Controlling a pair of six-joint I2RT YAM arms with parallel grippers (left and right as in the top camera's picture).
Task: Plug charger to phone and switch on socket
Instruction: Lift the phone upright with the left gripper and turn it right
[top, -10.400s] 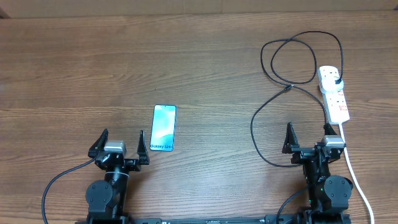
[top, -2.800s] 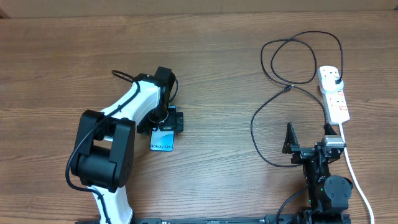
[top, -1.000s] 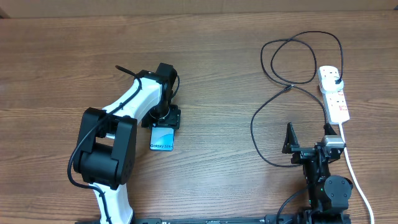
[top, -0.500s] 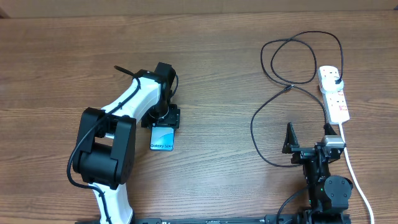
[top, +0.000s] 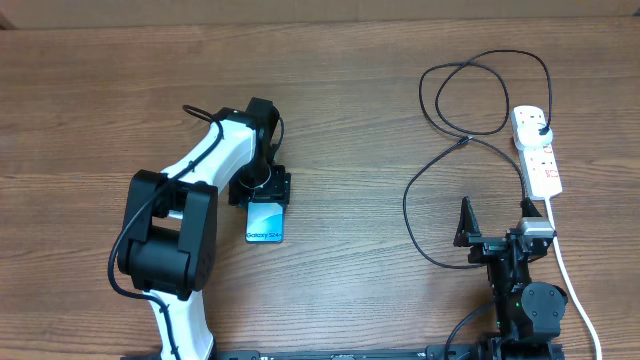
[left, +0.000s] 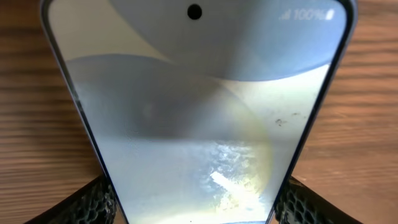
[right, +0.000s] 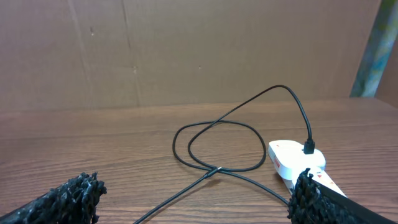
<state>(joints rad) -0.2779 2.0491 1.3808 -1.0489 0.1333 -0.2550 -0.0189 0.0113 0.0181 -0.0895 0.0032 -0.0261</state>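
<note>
- We read "Galaxy S24" in dark letters on the phone (top: 265, 222), at the near end of its teal and white screen, in the overhead view.
- In the left wrist view we read "100%" in white at the screen's top right corner, beside small signal bars.
- The red marks on the socket (top: 537, 152) are too small for us to read.

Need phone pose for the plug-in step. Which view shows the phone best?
Overhead: the phone shows its position and heading, with only the far end under the left hand. Left wrist crops it to a close-up; right wrist misses it.
</note>
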